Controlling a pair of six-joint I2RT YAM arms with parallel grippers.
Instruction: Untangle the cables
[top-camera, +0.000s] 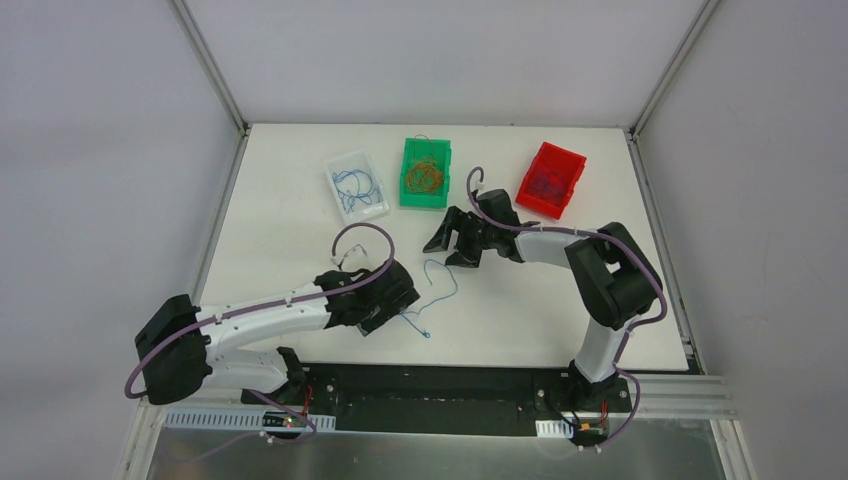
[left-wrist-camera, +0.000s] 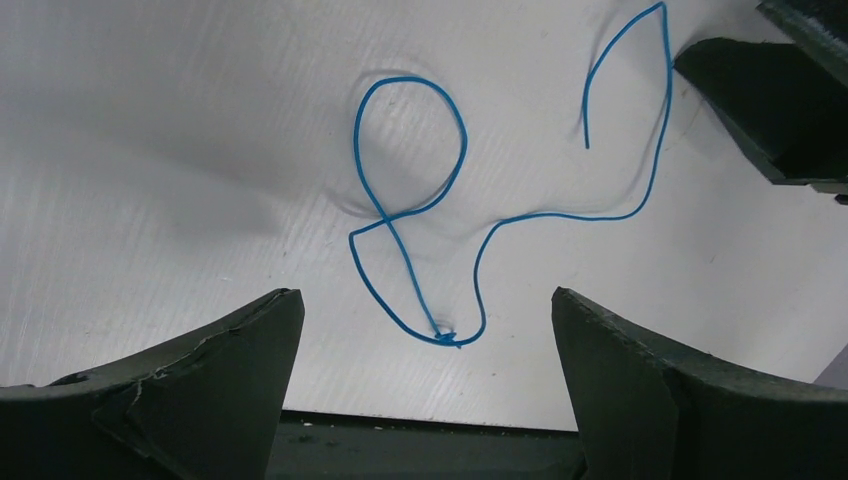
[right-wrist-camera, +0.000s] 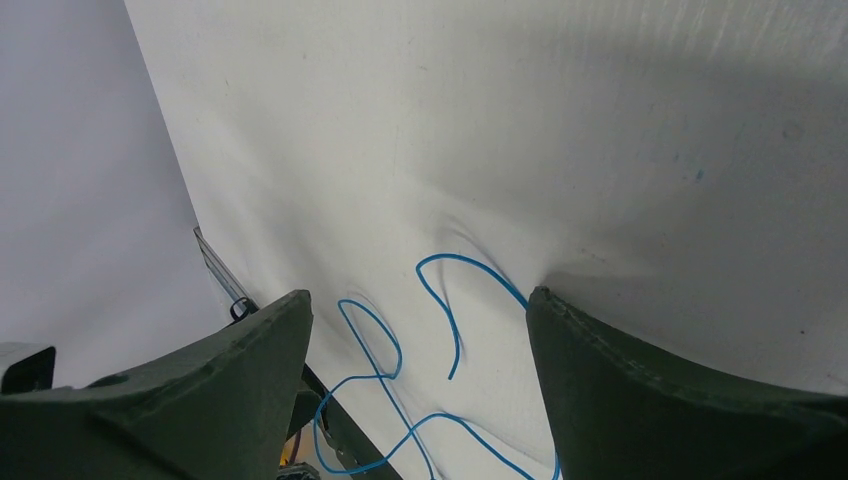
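One loose blue cable (top-camera: 455, 288) lies on the white table between my two grippers. In the left wrist view it forms a loop and crosses itself, with a small knot (left-wrist-camera: 446, 339) near the table's front edge. My left gripper (left-wrist-camera: 425, 310) is open, its fingers either side of that knot and apart from it. My right gripper (right-wrist-camera: 420, 305) is open above the cable's far curl (right-wrist-camera: 460, 257), touching nothing. From above, the left gripper (top-camera: 398, 308) sits at the cable's near end and the right gripper (top-camera: 450, 250) at its far end.
Three bins stand at the back: a clear one (top-camera: 357, 185) with blue cables, a green one (top-camera: 425, 172) with orange cables, a red one (top-camera: 551, 180) with dark cables. The right gripper's finger (left-wrist-camera: 750, 100) shows at the top right of the left wrist view.
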